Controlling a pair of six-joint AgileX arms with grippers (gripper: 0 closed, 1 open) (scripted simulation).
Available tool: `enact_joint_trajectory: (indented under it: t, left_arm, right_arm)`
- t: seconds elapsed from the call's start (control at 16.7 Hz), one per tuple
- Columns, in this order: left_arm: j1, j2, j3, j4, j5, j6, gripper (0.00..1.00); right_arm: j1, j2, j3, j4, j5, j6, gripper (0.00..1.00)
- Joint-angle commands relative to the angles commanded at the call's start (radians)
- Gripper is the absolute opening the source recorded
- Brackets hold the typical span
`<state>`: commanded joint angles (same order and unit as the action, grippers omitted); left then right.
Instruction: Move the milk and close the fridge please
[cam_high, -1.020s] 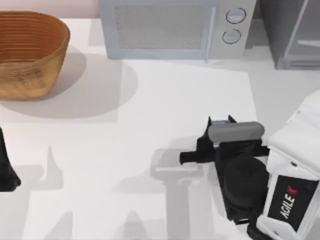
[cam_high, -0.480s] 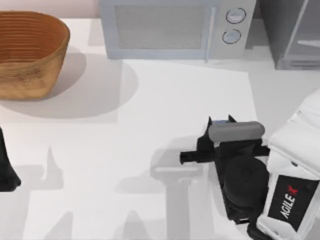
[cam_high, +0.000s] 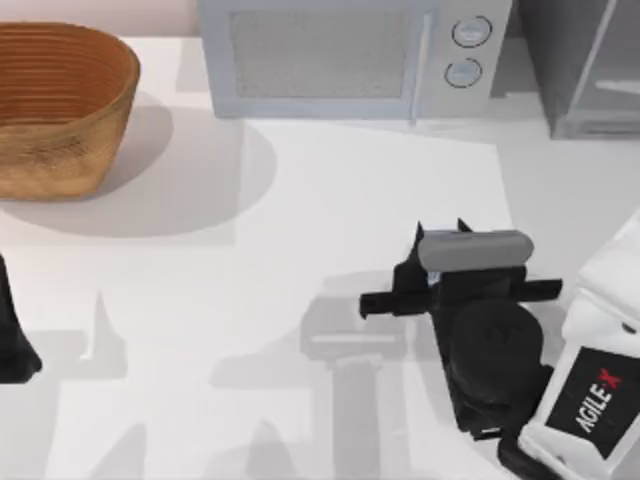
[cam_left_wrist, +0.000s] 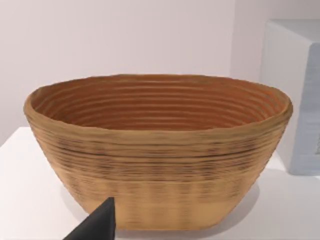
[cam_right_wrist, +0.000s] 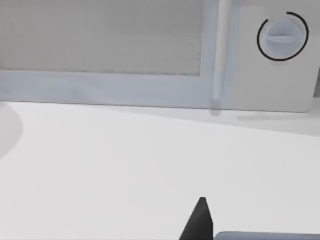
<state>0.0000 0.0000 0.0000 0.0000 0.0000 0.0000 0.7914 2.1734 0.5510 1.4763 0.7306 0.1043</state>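
Observation:
My right gripper (cam_high: 440, 232) hovers over the table's right half, in front of the microwave, with its two dark fingertips pointing toward the back. A thin blue-grey strip of the milk (cam_right_wrist: 265, 235) shows beside one fingertip (cam_right_wrist: 200, 220) in the right wrist view; the wrist hides the rest of the carton from above. The gripper looks shut on it. The fridge (cam_high: 585, 70), a grey cabinet with a pale door panel, stands at the back right corner. My left gripper (cam_high: 12, 340) is parked at the left edge.
A light-grey microwave (cam_high: 340, 55) with two round knobs (cam_high: 470, 32) stands at the back centre. A large woven basket (cam_high: 55, 105) sits at the back left, and the left wrist view faces it (cam_left_wrist: 157, 150). White tabletop (cam_high: 300, 220) lies between them.
The right arm's white link has swung toward the right and near edge. The gripper and wrist have shifted slightly toward the back. The left arm has not moved.

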Motion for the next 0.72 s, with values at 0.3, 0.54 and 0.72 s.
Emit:
enact_joint_trajectory:
  t: [0.3, 0.54, 0.72]
  left_arm:
    - [0.000, 0.000, 0.000, 0.000, 0.000, 0.000, 1.00]
    - [0.000, 0.000, 0.000, 0.000, 0.000, 0.000, 1.00]
    - [0.000, 0.000, 0.000, 0.000, 0.000, 0.000, 1.00]
  right_arm:
    - [0.001, -0.070, -0.008, -0.060, 0.000, 0.001, 0.00]
    - [0.001, -0.070, -0.004, -0.061, 0.000, 0.003, 0.00]
    - [-0.035, -0.104, -0.019, -0.087, -0.034, -0.004, 0.00]
